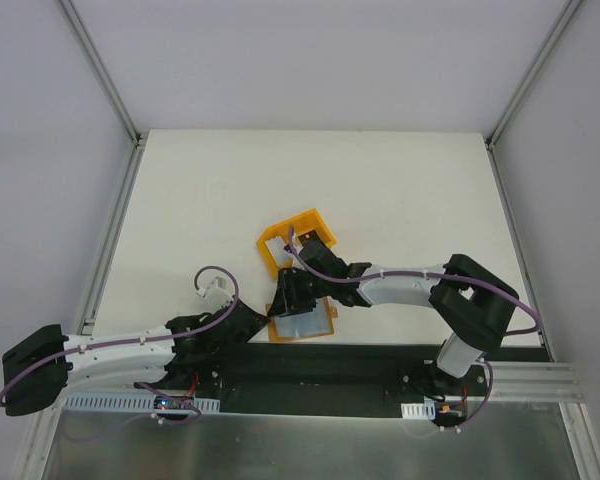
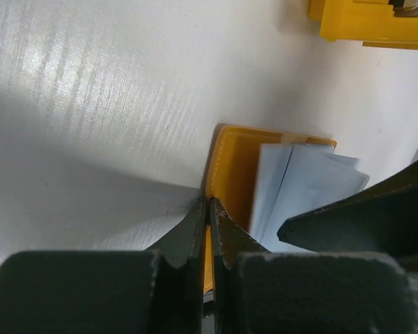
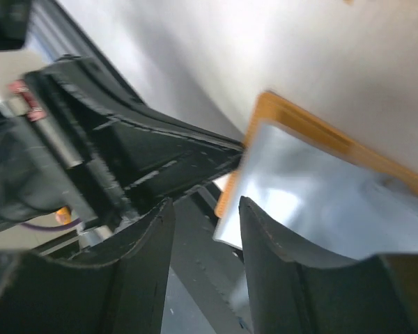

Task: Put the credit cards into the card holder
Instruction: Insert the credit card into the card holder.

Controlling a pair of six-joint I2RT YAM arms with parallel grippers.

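Observation:
The card holder [image 1: 305, 322] lies open at the table's near edge, orange-tan with a pale grey pocketed inside. My left gripper [image 1: 269, 318] is shut on its left orange edge, seen close in the left wrist view [image 2: 209, 203], where the orange flap [image 2: 234, 167] and grey pockets [image 2: 299, 188] show. My right gripper [image 1: 291, 298] hovers open and empty over the holder's left part; in the right wrist view [image 3: 206, 203] the grey inside [image 3: 320, 188] lies beside its fingers. No credit card is clearly visible; pale pieces in the bin may be cards.
A yellow-orange plastic bin [image 1: 302, 222] stands just behind the card holder, also in the left wrist view [image 2: 369, 24]. The black base rail [image 1: 320, 360] runs along the near edge right below the holder. My left gripper's fingers [image 3: 146, 156] cross the right wrist view.

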